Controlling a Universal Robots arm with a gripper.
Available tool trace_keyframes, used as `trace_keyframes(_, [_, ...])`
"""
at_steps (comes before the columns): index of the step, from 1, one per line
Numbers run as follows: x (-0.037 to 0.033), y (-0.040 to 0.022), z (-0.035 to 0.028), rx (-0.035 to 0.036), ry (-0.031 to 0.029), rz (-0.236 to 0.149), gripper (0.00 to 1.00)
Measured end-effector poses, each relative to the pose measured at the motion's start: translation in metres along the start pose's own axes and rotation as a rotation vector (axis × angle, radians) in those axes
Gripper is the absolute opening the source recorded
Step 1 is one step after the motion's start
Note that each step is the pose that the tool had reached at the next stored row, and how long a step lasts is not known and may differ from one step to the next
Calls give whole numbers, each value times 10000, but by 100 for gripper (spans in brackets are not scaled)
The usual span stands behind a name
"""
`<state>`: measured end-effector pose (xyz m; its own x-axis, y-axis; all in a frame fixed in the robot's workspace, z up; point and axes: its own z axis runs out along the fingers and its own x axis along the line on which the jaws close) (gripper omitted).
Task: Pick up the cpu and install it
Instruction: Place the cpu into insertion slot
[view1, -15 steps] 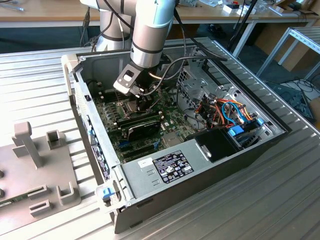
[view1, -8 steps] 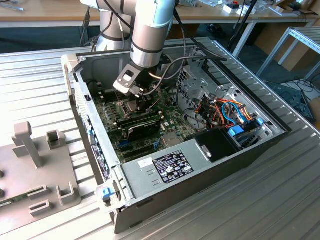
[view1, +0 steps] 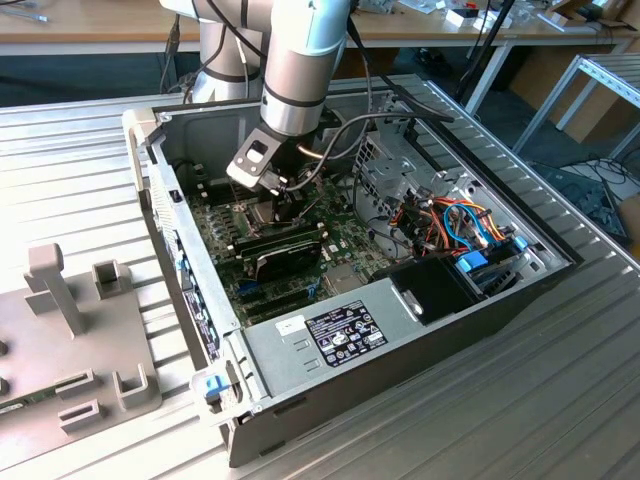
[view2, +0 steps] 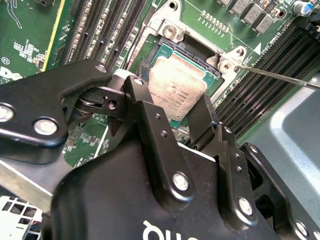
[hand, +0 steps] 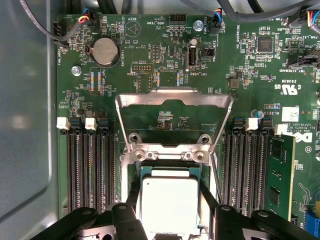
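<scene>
The grey cylindrical robot arm reaches down into an open grey metal computer case (view1: 165, 215) that lies on a ribbed silver table (view1: 80, 150), and its black gripper (view1: 287, 208) hangs low over the green motherboard (view1: 225, 245) near the case's middle. In both wrist views the small flat square cpu (view2: 176, 87) with its dull silver-grey metal top sits between the gripper's 2 black fingers (view2: 147, 120), which stand narrow and press against 2 opposite edges of the chip, so the claw holds the cpu. The cpu lies directly over the dark square socket (view2: 172, 47), whose rim shows past the chip's far edge; whether the chip rests in the socket or hangs just above it cannot be told. In the first wrist view the socket's bright hinged metal frame (hand: 174, 97) stands swung open beyond the cpu (hand: 169, 205), and rows of long black memory slots (hand: 90, 165) run on both sides of the socket. A round silver coin battery (hand: 105, 51) sits farther out on the board. In the second wrist view a thin straight metal lever rod (view2: 280, 76) runs away from a screw post just beside the socket's corner. In the exterior view a longer black rectangular module (view1: 285, 255) lies on the board near the gripper, and a grey box with a black label (view1: 340, 335) fills the case's near end.
</scene>
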<state>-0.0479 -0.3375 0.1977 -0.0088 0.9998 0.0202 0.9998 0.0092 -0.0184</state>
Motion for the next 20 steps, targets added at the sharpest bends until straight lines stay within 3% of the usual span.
trace_keyframes(8, [0,0,29,0,6,0,55])
trace_keyframes(9, [2,2,33,-7,13,0,61])
trace_keyframes(12, [0,1,32,-2,3,0,61])
trace_keyframes(20, [1,-3,-44,-26,-3,-2,61])
